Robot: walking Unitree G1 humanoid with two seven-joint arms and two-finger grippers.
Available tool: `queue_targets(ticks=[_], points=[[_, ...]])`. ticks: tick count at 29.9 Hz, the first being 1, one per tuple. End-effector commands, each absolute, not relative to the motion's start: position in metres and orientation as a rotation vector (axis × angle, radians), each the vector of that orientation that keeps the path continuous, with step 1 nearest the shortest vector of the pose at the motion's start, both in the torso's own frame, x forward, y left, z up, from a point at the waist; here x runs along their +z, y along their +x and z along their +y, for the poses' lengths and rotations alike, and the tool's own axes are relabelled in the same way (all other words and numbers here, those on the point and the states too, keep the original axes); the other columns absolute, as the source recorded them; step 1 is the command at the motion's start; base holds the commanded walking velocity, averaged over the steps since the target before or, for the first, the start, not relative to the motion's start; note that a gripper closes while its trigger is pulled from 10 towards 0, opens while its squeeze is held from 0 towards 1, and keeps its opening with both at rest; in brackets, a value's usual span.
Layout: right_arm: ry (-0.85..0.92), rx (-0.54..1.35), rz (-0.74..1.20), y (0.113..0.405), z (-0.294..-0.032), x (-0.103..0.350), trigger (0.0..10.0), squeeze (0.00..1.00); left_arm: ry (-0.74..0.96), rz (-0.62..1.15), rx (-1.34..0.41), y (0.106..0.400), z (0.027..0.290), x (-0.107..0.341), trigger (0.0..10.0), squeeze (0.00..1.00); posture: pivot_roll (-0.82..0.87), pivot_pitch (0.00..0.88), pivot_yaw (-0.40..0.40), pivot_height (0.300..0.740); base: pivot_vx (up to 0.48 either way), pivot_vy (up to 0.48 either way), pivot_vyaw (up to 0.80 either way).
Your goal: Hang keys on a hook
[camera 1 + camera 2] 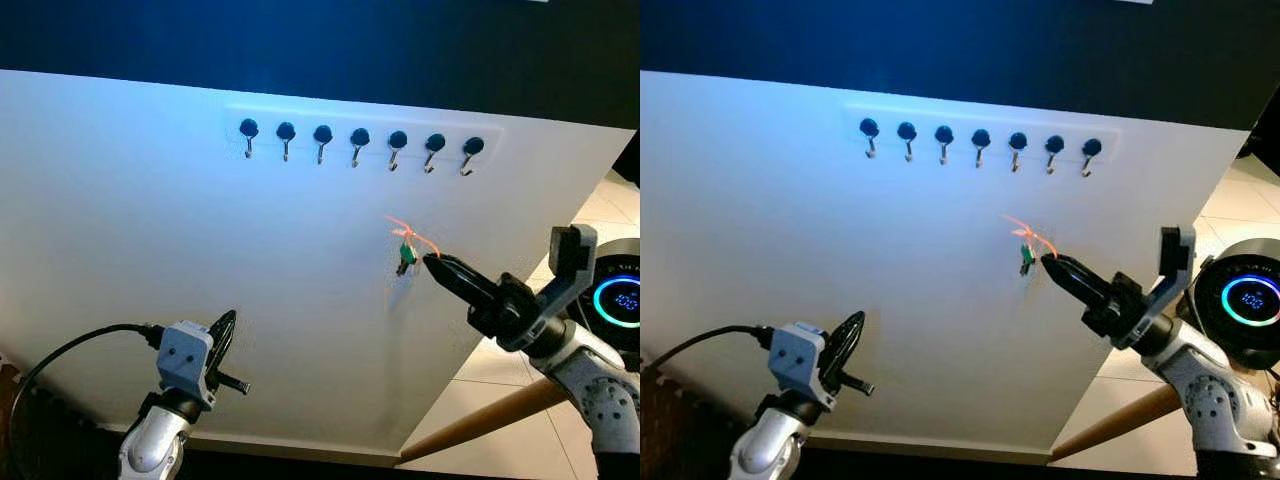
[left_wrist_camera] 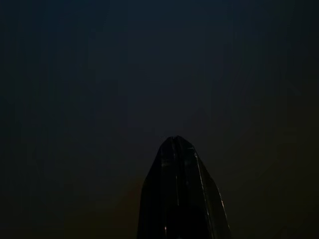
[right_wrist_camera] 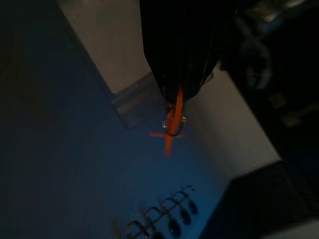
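A row of several black-knobbed metal hooks (image 1: 360, 137) runs across the upper part of a white wall panel (image 1: 150, 260). My right gripper (image 1: 432, 262) reaches toward the panel below the hooks, shut on an orange cord (image 1: 415, 236) from which a small green-tagged key (image 1: 405, 256) dangles. In the right wrist view the orange cord (image 3: 174, 119) hangs from the closed fingers, with the hooks (image 3: 164, 214) further off. My left gripper (image 1: 222, 335) hangs low at the left, fingers together, holding nothing.
A dark band tops the white panel. At the right, a round device with a glowing blue ring (image 1: 620, 298) stands on a tiled floor (image 1: 500, 440), beside a slanted wooden pole (image 1: 480, 420). A black cable (image 1: 60, 355) loops from my left wrist.
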State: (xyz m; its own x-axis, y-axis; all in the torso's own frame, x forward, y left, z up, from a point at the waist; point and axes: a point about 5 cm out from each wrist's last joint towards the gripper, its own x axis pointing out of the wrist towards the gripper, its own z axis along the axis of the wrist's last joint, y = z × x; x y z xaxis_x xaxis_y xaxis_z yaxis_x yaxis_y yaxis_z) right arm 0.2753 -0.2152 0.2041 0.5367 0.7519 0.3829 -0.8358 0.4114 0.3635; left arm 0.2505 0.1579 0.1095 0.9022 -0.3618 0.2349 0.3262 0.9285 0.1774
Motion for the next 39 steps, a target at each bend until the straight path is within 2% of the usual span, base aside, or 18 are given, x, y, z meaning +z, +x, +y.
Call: queue_targets(ticks=[1,2,4,9,25,39], points=[[0.614,1.006,-0.181,0.272,-0.221,0.202,10.0,0.0,0.14,-0.276,-0.376,0.25,0.153,0.113,10.0,0.0,0.1,0.057,-0.081,0.74,0.0,0.0,0.0],[0.685,1.024,-0.197,0.271,-0.223,0.202,10.0,0.0,0.136,-0.275,-0.391,0.25,0.152,0.113,10.0,0.0,0.1,0.056,-0.08,0.74,0.0,0.0,0.0],[0.719,1.028,-0.202,0.27,-0.225,0.201,10.0,0.0,0.138,-0.274,-0.4,0.25,0.151,0.113,10.0,0.0,0.1,0.056,-0.08,0.74,0.0,0.0,0.0],[0.813,1.085,-0.047,0.265,-0.222,0.174,10.0,0.0,0.126,-0.265,-0.415,0.251,0.151,0.114,10.0,0.0,0.1,0.059,-0.078,0.74,0.0,0.0,0.0],[0.882,1.148,0.0,0.261,-0.212,0.169,10.0,0.0,0.102,-0.254,-0.448,0.252,0.145,0.115,10.0,0.0,0.11,0.058,-0.081,0.74,0.0,0.0,0.0],[0.991,1.12,-0.185,0.271,-0.219,0.188,10.0,0.0,0.103,-0.269,-0.469,0.256,0.141,0.121,10.0,0.0,0.11,0.053,-0.077,0.74,0.0,0.0,0.0]])
